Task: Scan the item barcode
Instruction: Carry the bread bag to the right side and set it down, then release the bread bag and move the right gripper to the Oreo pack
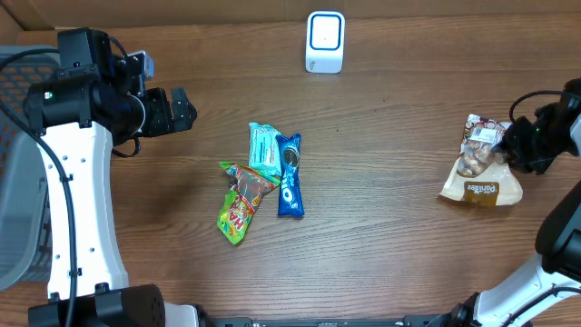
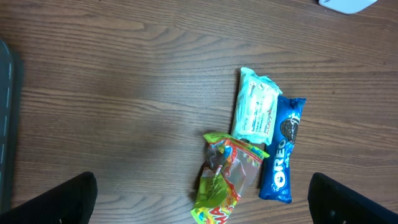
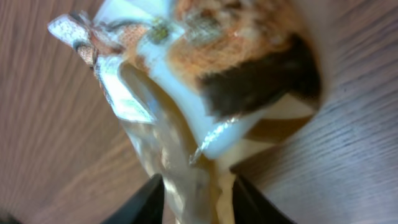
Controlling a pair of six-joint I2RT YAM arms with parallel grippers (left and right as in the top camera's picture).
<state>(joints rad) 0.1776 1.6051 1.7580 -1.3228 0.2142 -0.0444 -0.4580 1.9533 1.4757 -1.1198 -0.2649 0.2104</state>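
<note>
Right claw (image 3: pixel 198 190) astride snack bag (image 1: pixel 477 186), long axis front-to-back

The table (image 1: pixel 390 182) is brown wood with darker grain lines. The scanner (image 1: pixel 325 41), at the upper centre, is white with a pale blue face. In the middle are a mint-green packet (image 1: pixel 264 148), a blue Oreo packet (image 1: pixel 289 174) with white letters, and a candy bag (image 1: pixel 242 202) in green, yellow and red. At the right, the snack bag (image 1: pixel 479 177) is cream with a dark brown band and orange-brown contents.
</note>
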